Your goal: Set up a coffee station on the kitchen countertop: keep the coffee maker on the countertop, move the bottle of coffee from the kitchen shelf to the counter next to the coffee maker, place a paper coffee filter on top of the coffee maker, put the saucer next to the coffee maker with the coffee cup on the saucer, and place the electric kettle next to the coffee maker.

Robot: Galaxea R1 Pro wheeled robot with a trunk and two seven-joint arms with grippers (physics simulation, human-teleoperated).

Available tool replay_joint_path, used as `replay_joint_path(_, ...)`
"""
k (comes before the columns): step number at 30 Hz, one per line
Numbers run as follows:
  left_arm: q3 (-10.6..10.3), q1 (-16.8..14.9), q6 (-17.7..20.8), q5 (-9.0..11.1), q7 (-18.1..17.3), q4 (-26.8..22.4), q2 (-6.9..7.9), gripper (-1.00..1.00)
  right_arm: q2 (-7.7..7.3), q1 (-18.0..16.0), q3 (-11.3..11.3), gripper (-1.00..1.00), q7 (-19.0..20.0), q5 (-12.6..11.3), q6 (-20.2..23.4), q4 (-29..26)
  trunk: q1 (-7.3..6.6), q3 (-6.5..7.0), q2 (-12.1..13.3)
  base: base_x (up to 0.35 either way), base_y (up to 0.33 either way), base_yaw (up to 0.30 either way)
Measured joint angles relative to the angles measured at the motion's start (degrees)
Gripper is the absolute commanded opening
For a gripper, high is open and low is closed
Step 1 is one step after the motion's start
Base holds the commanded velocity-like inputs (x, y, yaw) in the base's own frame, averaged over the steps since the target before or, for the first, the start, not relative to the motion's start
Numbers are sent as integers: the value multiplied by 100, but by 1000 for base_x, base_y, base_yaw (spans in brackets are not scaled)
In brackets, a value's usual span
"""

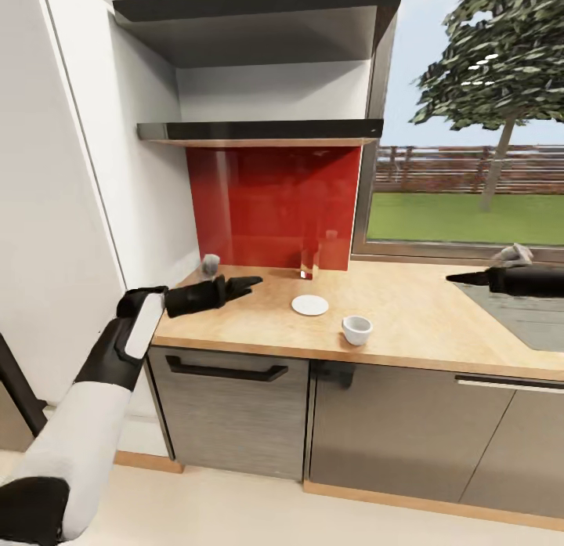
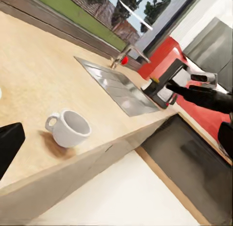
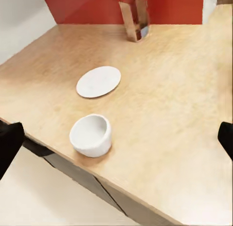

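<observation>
Countertop: we find the kitchen countertop [image 1: 407,311] running light-wood under the window, over dark grey cabinet fronts [image 1: 235,413], with the grey sink [image 1: 525,315] inset at its right.
Saucer: the saucer [image 1: 310,305] lies flat mid-counter, in front of the red backsplash [image 1: 274,209]; bare wood lies all round it.
Cup: the coffee cup [image 1: 356,330] stands upright near the front edge, to the right of the saucer and apart from it, not on it.
Head view alone: we see both arms at once, the dark shelf [image 1: 258,131] above the backsplash, and the window [image 1: 470,123] with tree and lawn.
Left wrist view alone: it gives us the cup's handle [image 2: 51,122], the sink's ribbed drainer [image 2: 119,87] and the tap [image 2: 127,53] behind it, and the other arm's gripper over the sink.
Right wrist view alone: here the saucer [image 3: 98,81] and cup [image 3: 91,135] show from above, the cup close to the counter's front edge, and a small shiny metal holder [image 3: 134,17] against the backsplash.
Open room: the wood between cup and sink is bare.
Left arm: it reaches forward over the counter's left end; the left gripper [image 1: 244,283] has its fingers set wide apart.
Right arm: it lies level over the sink, pointing left; the right gripper [image 1: 462,277] is too narrow in the head view for us to judge its fingers, while its own wrist view shows two dark fingertips [image 3: 9,141] at opposite picture edges, set wide apart and holding nothing.
</observation>
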Motion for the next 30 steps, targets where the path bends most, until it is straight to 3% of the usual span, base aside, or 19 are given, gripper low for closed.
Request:
replay_joint_path(2, 3, -147, 3, 16, 205, 350, -41, 100, 4, -148, 8, 100, -160, -5, 3, 267, 0, -1, -1, 0, 0, 0)
replay_joint_path(4, 57, -264, -9, 28, 659, 680, -151, 100, 27, -339, 20, 100, -472, 0, -2, 599, 0, -1, -1, 0, 0, 0)
replay_joint_path(5, 197, -307, -27, 41, 1011, 809, -256, 100, 46, -452, 27, 100, -691, 7, -6, 817, 0, -1, -1, 0, 0, 0)
replay_joint_path(9, 759, -353, -43, 59, 1672, 953, -510, 100, 72, -666, 32, 100, -995, -4, 2, 1307, 0, -1, -1, 0, 0, 0)
replay_joint_path(10, 1084, -364, -47, 57, 1908, 983, -614, 100, 79, -752, 33, 100, -1065, -12, 6, 1501, 0, -1, -1, 0, 0, 0)
replay_joint_path(14, 1605, -379, -50, 62, 2238, 1029, -789, 100, 150, -872, 42, 100, -1153, -44, 24, 1784, 0, -1, -1, 0, 0, 0)
replay_joint_path(21, 1797, -384, -42, 66, 2336, 1056, -851, 100, 323, -910, 45, 100, -1179, -55, 31, 2089, -3, -1, -2, 133, 0, 0)
replay_joint_path(27, 1848, -384, -34, 65, 2349, 1153, -862, 100, 661, -915, 46, 100, -1183, -54, 33, 2306, -1, -1, -1, 154, 0, 0)
replay_joint_path(30, 1823, -384, -37, 54, 2350, 1439, -866, 100, 826, -914, 40, 100, -1184, -58, 33, 2502, 0, -2, -1, 45, 0, 0)
